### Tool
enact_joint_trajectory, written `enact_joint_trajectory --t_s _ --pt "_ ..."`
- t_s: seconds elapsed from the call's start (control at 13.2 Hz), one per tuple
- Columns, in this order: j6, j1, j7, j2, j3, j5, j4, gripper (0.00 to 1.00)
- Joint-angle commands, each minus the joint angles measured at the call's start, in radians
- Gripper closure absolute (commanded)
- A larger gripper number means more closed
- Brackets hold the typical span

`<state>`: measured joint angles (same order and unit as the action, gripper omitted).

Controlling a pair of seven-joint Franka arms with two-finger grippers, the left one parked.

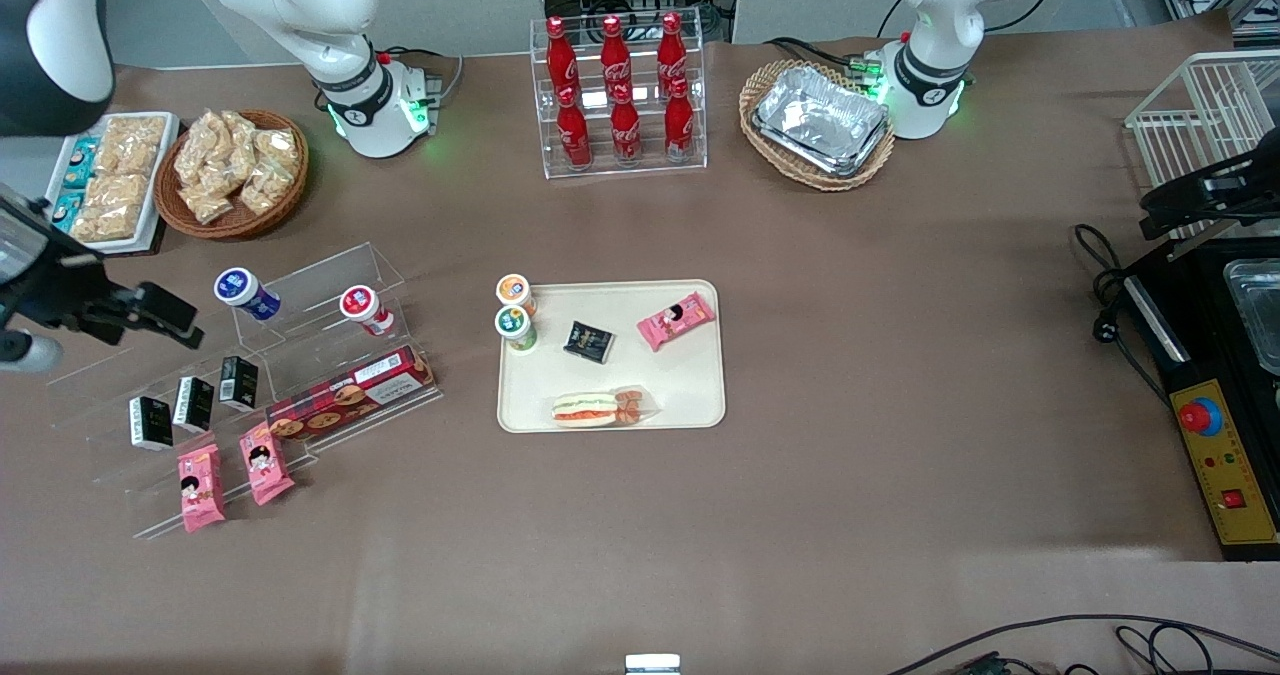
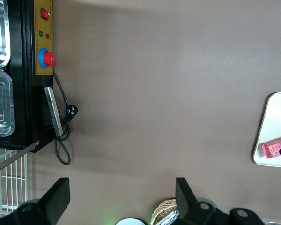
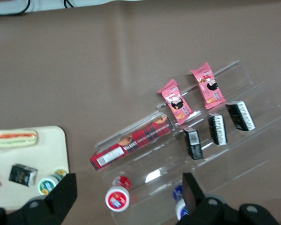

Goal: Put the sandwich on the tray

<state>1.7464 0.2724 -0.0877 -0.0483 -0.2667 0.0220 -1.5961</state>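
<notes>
The sandwich (image 1: 585, 408), a clear-wrapped wedge with red and green layers, lies on the cream-beige tray (image 1: 680, 385), near the tray's edge closest to the front camera. It also shows in the right wrist view (image 3: 13, 139), on the tray (image 3: 42, 154). My right gripper (image 1: 185, 323) is open and empty. It hovers above the clear acrylic display shelf (image 1: 330, 285) toward the working arm's end of the table, well apart from the tray. In the right wrist view the gripper (image 3: 129, 187) has its fingers spread wide over a red-lidded cup (image 3: 117, 197).
The tray also holds two cups (image 1: 516, 325), a black packet (image 1: 589, 341) and a pink packet (image 1: 677, 320). The shelf carries black boxes (image 1: 193, 402), pink packets (image 1: 201, 487) and a biscuit box (image 1: 350, 392). A cola rack (image 1: 620, 95), wicker baskets (image 1: 235, 170) and foil trays (image 1: 820, 120) stand farther back.
</notes>
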Motion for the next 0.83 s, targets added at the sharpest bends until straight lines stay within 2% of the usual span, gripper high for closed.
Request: enact_joint_trajectory --t_s 0.0,0.3,0.76 --pt "-0.015 -0.161 0.075 0.195 0.185 -0.013 -0.196 0.0" --pt "-0.016 -0.298 0.218 0.274 0.369 -0.022 -0.263 0.0" --pt "-0.04 -0.309 0.25 0.118 0.405 -0.022 -0.055 0.0"
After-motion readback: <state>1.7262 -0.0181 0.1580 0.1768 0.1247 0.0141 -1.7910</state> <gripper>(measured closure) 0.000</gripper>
